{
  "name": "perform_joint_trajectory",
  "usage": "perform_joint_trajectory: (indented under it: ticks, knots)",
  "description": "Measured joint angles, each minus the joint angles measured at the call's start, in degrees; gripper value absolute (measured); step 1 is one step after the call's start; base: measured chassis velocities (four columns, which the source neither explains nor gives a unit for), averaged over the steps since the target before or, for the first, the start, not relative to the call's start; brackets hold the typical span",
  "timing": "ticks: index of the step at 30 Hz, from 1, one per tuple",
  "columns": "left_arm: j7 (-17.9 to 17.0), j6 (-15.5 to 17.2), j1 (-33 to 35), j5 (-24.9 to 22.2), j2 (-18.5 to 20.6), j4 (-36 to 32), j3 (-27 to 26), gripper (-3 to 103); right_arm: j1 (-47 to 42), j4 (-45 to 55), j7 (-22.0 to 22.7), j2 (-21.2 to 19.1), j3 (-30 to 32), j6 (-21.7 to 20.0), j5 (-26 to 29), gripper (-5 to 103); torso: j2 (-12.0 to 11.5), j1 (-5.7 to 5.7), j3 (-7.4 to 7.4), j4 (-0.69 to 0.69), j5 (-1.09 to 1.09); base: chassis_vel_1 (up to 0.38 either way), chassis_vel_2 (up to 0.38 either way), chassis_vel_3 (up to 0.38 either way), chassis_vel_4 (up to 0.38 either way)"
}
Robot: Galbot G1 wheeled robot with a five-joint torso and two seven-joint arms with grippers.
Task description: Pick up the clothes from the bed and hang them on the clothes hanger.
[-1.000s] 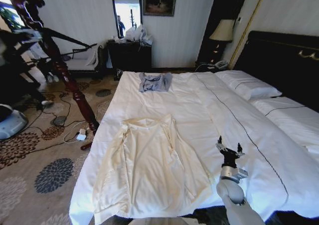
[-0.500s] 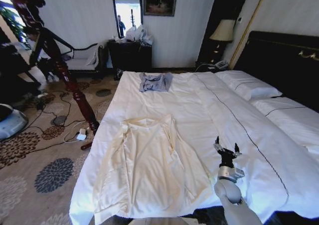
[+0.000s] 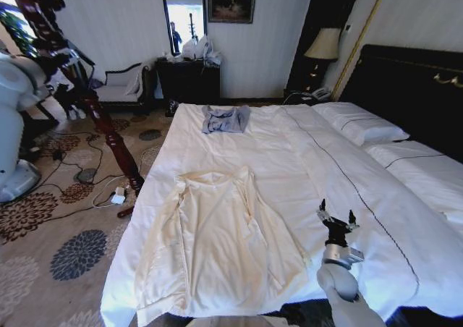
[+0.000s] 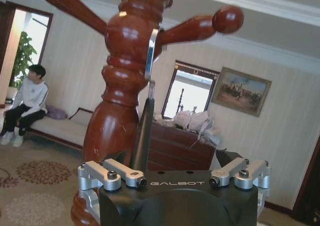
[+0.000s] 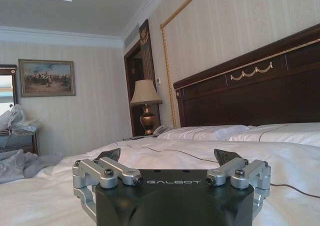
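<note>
Clothes (image 3: 217, 240) lie flat on bed (image 3: 340, 175) beside right gripper (image 3: 337, 218).

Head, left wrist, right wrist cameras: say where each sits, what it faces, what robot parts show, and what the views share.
Head: high up, looking down the bed at the cream top and grey garment; the right hand hovers open above the sheet.
Left wrist: behind the open left hand, facing the wooden coat stand and hanger hook.
Right wrist: behind the open right hand, low over the bed, facing the headboard.
Shared: the painting; lamp in head and right wrist only.
</note>
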Motion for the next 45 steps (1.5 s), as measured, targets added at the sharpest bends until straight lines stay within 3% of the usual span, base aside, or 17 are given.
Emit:
perform_joint_trajectory:
  ticks: [7, 10, 12, 16, 19, 24, 26, 27, 30, 45]
  knots:
    - [-2.29, 1.97, -0.64, 0.01, -0.95, 0.67, 0.83, 101, -0.06, 0.06, -0.02, -0.09, 0.01, 0.13, 0.08, 100, 0.0, 0.0, 0.0, -0.01, 0.0, 0.0, 0.0, 0.0, 0.0]
    - [-3.39, 2.9, -0.64, -0.74, -0.82, 0.49, 0.86, 87, -0.02, -0.02, -0.02, -0.31, 0.12, 0.14, 0.19, 100, 0.0, -0.01, 0.0, 0.0, -0.01, 0.0, 0.0, 0.0, 0.0]
    - [-3.91, 3.33, -0.6, -1.35, -0.79, 0.36, 0.75, 87, 0.01, -0.1, -0.02, -0.32, 0.12, 0.16, 0.21, 100, 0.0, -0.01, 0.0, 0.0, -0.01, 0.0, 0.0, 0.0, 0.0]
    - [-5.16, 4.22, -0.12, -2.56, -0.65, 0.11, 0.27, 65, 0.22, -0.47, -0.02, -0.28, -0.1, 0.17, 0.22, 100, 0.0, -0.01, 0.0, -0.01, -0.01, 0.0, 0.0, 0.0, 0.0]
    - [-5.4, 4.56, 0.25, -2.95, -0.49, -0.26, -0.16, 59, 0.41, -0.56, -0.03, -0.24, -0.26, 0.17, 0.22, 100, 0.0, -0.01, 0.0, 0.0, -0.01, 0.0, 0.0, 0.0, 0.0]
    - [-5.51, 5.04, 1.08, -3.57, -0.14, -1.36, -0.92, 38, 0.8, -0.95, -0.03, -0.3, -0.39, 0.12, 0.23, 100, 0.0, -0.01, 0.0, -0.01, -0.01, 0.0, 0.0, 0.0, 0.0]
    - [-5.44, 5.13, 1.38, -3.68, -0.02, -1.71, -1.14, 38, 0.88, -1.06, -0.02, -0.32, -0.42, 0.11, 0.24, 100, 0.0, -0.01, 0.0, -0.01, -0.01, 0.0, 0.0, 0.0, 0.0]
    - [-5.26, 5.18, 1.78, -3.71, 0.22, -2.17, -1.39, 27, 0.98, -1.2, -0.02, -0.34, -0.45, 0.09, 0.27, 100, 0.0, 0.0, 0.0, -0.01, -0.01, 0.0, 0.0, 0.0, 0.0]
    - [-4.96, 5.24, 2.22, -3.74, 0.55, -2.84, -1.7, 19, 1.11, -1.39, -0.01, -0.37, -0.5, 0.06, 0.31, 100, 0.0, -0.01, 0.0, 0.0, -0.02, 0.0, 0.0, 0.0, 0.0]
    - [-2.89, 3.34, 5.81, -4.55, 3.87, -13.27, -5.27, 18, 1.13, -1.56, 0.06, -0.64, -0.39, 0.01, 0.48, 100, 0.0, -0.01, 0.0, -0.01, 0.0, 0.0, 0.0, 0.0, 0.0]
